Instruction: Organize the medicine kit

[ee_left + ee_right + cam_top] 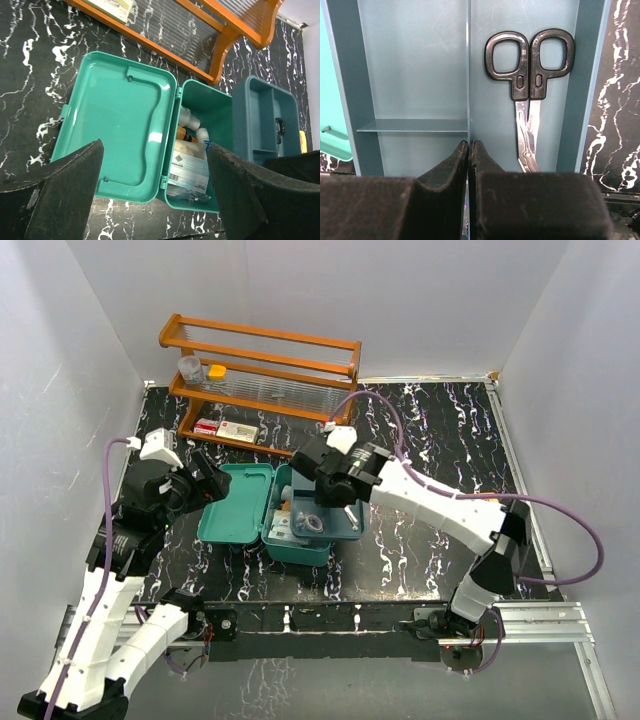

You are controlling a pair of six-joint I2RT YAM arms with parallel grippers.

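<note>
- Black fingers of the right gripper (468,146) are closed on what looks like the centre divider of the compartment tray (415,65); scissors (529,85) lie in its right-hand bay.
- Left gripper (154,146) hangs spread wide and empty above the medicine kit (120,115), open mid-table with its lid flat to the left and a labelled packet (187,167) in its base.
- Risk: so thin a pinch may let the tray tip, spilling the scissors, or snag on the packed contents.
- Black, white-veined table (440,440); plain white walls (450,300); wooden rack (260,360) behind.
</note>
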